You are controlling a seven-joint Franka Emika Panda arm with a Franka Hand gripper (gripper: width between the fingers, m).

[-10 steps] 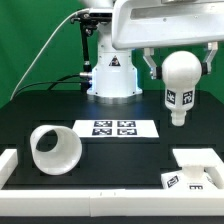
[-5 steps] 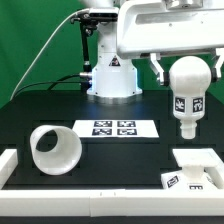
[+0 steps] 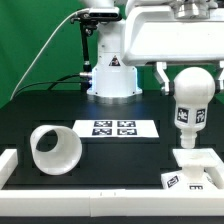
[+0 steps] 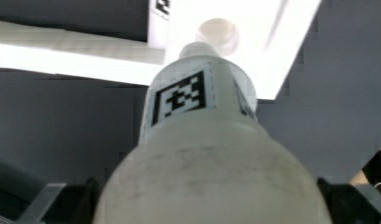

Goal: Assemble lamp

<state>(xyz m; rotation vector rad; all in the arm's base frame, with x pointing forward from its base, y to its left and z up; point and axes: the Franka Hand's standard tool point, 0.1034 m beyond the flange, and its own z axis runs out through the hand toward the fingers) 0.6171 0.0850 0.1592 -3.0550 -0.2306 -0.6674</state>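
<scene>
i am pinching the bulb (image 3: pixel 188 110) by its ball head in my gripper (image 3: pixel 192 76), holding its long axis upright, stem pointing down over the base (image 3: pixel 203 160).

There is one bulb (image 3: pixel 190 100), one shade (image 3: pixel 55 150) and one base (image 3: pixel 205 165): three lamp parts. There is one marker board (image 3: pixel 113 134), and four square tags (image 3: pixel 101 125) are printed on it.
</scene>
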